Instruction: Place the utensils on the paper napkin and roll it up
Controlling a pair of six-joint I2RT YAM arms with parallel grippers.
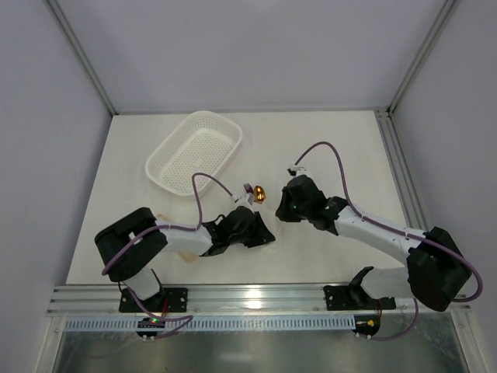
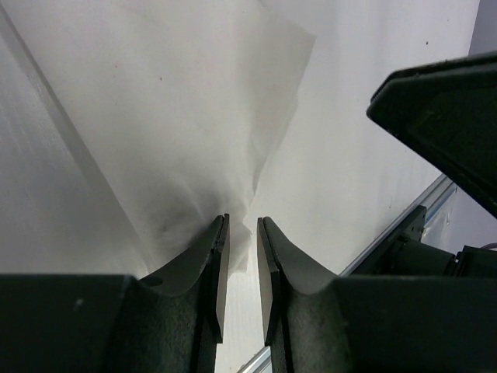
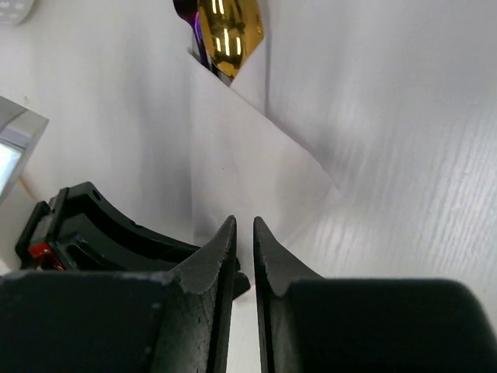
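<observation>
The paper napkin (image 2: 178, 101) lies folded between my two grippers, barely paler than the table. In the right wrist view the napkin (image 3: 248, 171) is folded over the utensils. Only the gold spoon bowl (image 3: 229, 31) and the purplish fork tip (image 3: 189, 12) stick out at its far end. Both also show from above: the spoon (image 1: 260, 194) and the fork (image 1: 248, 189). The grey spoon is hidden. My left gripper (image 2: 241, 221) stands narrowly open with a napkin corner in its gap. My right gripper (image 3: 244, 221) is shut and empty, raised above the table.
A white perforated basket (image 1: 198, 151) stands at the back left. A beige slab edge (image 1: 186, 255) shows under my left arm. The metal rail (image 1: 248, 295) runs along the near edge. The grippers sit close together, left (image 1: 264, 233) and right (image 1: 283, 208).
</observation>
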